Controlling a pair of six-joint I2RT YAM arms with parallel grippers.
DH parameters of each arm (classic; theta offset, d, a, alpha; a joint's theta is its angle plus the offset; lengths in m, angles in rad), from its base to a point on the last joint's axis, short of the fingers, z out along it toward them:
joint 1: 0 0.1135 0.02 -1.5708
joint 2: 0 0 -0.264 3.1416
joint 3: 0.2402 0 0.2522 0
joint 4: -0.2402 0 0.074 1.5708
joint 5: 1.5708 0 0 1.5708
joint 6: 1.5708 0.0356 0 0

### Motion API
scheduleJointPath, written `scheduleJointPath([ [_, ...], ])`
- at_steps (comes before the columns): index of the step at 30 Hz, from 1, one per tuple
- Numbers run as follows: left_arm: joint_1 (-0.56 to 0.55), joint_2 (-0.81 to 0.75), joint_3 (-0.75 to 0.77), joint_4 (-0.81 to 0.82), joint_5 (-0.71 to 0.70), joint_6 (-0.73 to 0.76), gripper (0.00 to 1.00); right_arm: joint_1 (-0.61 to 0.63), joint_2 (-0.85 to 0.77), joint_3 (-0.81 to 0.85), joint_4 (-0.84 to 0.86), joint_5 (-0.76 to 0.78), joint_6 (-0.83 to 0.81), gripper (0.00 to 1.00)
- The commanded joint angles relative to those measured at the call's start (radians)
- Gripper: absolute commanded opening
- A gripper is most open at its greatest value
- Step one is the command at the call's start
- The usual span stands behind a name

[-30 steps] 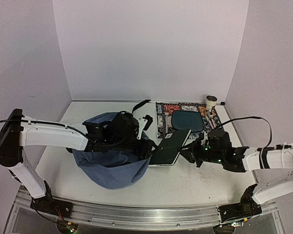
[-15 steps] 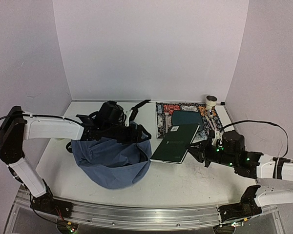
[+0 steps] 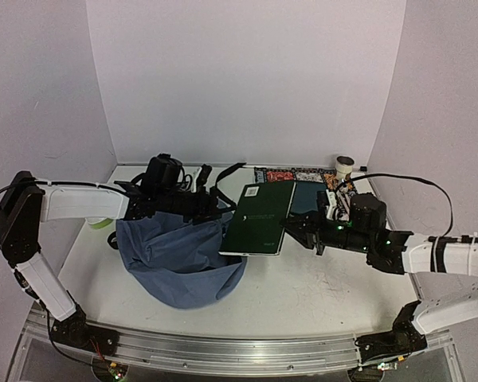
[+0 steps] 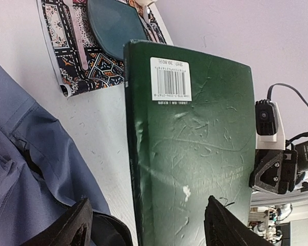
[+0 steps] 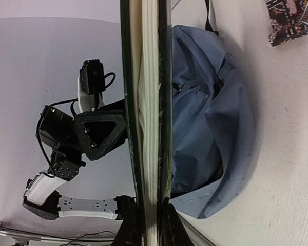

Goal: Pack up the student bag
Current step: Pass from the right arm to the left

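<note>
While pinched almost shut, grips a dark green book [image 3: 259, 216] by its long edge with the right gripper [image 3: 295, 231]. Squeezes the pale pages between two dark fingers [image 5: 129, 230], as seen from the right wrist. Holds the book up off the bench [image 3: 319, 294], tilted, with a white barcode sticker [image 4: 170, 78] near its far corner.

Has the left gripper [image 3: 209, 208] spread wide open, with no hold on anything. Points its fingers [image 4: 77, 228] toward the book's cover, just beside it. Hangs that gripper over the far rim of the student bag [image 3: 179, 263].

Has the big blue bag slumped on the left half of the bench, between the left edge and the middle, with black straps [image 3: 229, 169] trailing toward the far edge. Hangs the book's low corner over the bag's right rim.

Shows a patterned mat [image 3: 275, 175] near the far right corner of the bench, with a dark teal pouch [image 3: 309, 197] lying on it, partly hidden by the book. Shows a small pale roll [image 3: 345, 165] at the far edge beside the mat. Cannot tell what the little green thing [image 3: 98, 224] by the left edge is.
</note>
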Motion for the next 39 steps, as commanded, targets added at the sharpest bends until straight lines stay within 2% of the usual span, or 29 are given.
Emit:
scheduleJointPath([
  [1, 0.025, -0.032, -0.039, 0.082, 0.103, -0.042, 0.77, 0.001, 0.061, 0.117, 0.289, -0.111, -0.022, 0.00],
  [7, 0.066, -0.047, -0.060, 0.144, 0.203, -0.082, 0.75, 0.000, 0.166, 0.204, 0.375, -0.180, -0.013, 0.00],
  [11, 0.115, -0.073, -0.103, 0.277, 0.289, -0.193, 0.68, 0.000, 0.226, 0.252, 0.425, -0.215, -0.006, 0.00],
  [18, 0.176, -0.141, -0.158, 0.453, 0.382, -0.369, 0.49, 0.000, 0.309, 0.308, 0.476, -0.243, -0.004, 0.00],
  [27, 0.225, -0.235, -0.190, 0.556, 0.406, -0.509, 0.18, 0.000, 0.435, 0.403, 0.495, -0.272, 0.010, 0.00],
  [31, 0.244, -0.264, -0.213, 0.579, 0.375, -0.553, 0.00, 0.000, 0.474, 0.437, 0.499, -0.262, 0.022, 0.06],
  [39, 0.257, -0.318, -0.271, 0.628, 0.194, -0.657, 0.00, 0.040, 0.501, 0.436, 0.513, -0.197, 0.040, 0.48],
])
